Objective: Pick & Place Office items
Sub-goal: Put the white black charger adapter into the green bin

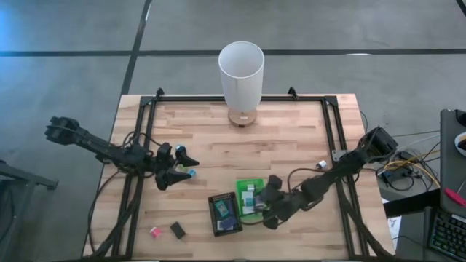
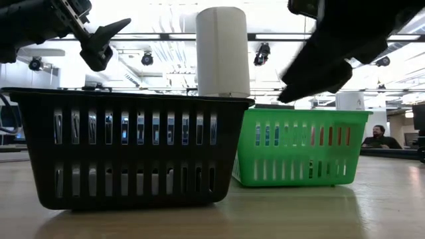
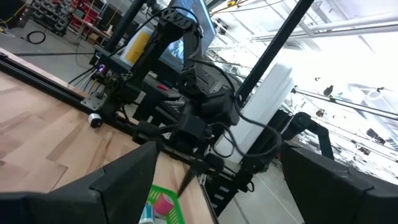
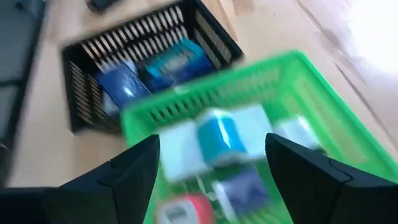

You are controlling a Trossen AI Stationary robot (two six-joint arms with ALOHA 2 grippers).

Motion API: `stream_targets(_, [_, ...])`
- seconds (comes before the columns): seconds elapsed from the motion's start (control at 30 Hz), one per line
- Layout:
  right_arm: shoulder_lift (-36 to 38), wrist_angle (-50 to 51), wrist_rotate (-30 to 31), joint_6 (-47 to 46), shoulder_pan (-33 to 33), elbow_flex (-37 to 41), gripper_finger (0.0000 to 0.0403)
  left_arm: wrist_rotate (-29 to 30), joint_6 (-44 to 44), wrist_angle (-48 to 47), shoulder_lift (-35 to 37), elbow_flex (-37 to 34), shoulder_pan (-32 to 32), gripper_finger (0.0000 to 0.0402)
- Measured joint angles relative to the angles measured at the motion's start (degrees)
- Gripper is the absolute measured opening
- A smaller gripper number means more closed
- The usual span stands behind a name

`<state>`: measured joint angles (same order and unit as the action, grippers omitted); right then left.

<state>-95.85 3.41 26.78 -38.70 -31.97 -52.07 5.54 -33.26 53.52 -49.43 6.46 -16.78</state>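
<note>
Office items are scattered across this counter (image 1: 291, 131), folks, and several are already sorted! The green tray (image 1: 261, 183) and the black tray (image 1: 214, 218) sit side by side near the counter's front edge, both holding small blue and white pieces. Loose ones remain: a pink block (image 1: 154, 231) and a black clip (image 1: 178, 230) near the front left corner, a small white piece (image 1: 321, 164) by the right edge, and a teal bit (image 1: 191, 174) just beside the left claw (image 1: 177, 166).

That left claw hangs above the counter left of centre, fingers spread and holding nothing. The right claw (image 1: 271, 211) hovers at the green tray's right side; the right wrist view shows its jaws wide apart with nothing between them, looking down on a blue-and-white piece (image 4: 222, 138) in that tray. The tall white cylinder (image 1: 241, 73) stands at the back edge, out of the way.

Handling call: these pieces look light, rigid and tiny, so likely to skid or flip if nudged. My read is a straight-down approach, pinching across the short flat sides, low to the wood. The clip may be springy, so take it by its body.
</note>
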Motion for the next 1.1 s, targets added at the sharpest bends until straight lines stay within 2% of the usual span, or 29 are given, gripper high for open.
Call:
stream_targets(0.07, [1.2,6.3,-0.1,-1.0,0.0,-0.1,0.0283,0.0,0.0,0.0,0.0,0.0,0.0,0.0340])
stream_targets(0.17, [3.5,24.7,-1.0,-9.1,0.0,-1.8,0.0274,0.0,0.0,0.0,0.0,0.0,0.0,0.0340])
stream_targets(0.37, [6.6,64.9,-8.5,-31.0,-1.0,-9.6,0.0254,0.0,0.0,0.0,0.0,0.0,0.0,0.0340])
stream_targets(0.47, [6.7,77.9,-12.1,-36.7,-1.8,-13.4,0.0247,0.0,0.0,0.0,0.0,0.0,0.0,0.0340])
stream_targets(0.57, [6.6,81.9,-12.2,-37.4,-2.4,-15.2,0.0241,0.0,0.0,0.0,0.0,0.0,0.0,0.0340])
stream_targets(0.7, [6.6,81.7,-11.3,-32.3,-2.6,-14.2,0.0237,0.0,-0.1,0.0,0.0,0.0,0.0,0.0340])
stream_targets(0.9, [6.5,81.7,-5.3,-27.0,-2.7,-6.5,0.0237,0.0,-0.2,0.0,0.0,0.0,0.0,0.0340])
stream_targets(1.0, [6.5,81.4,-5.0,-27.0,-2.7,-1.8,0.0237,0.0,-0.2,0.0,0.0,0.0,0.0,0.0340])
stream_targets(1.1, [6.5,81.1,-8.1,-25.2,-2.7,2.2,0.0237,0.0,-0.2,0.0,0.0,0.0,0.0,0.0340])
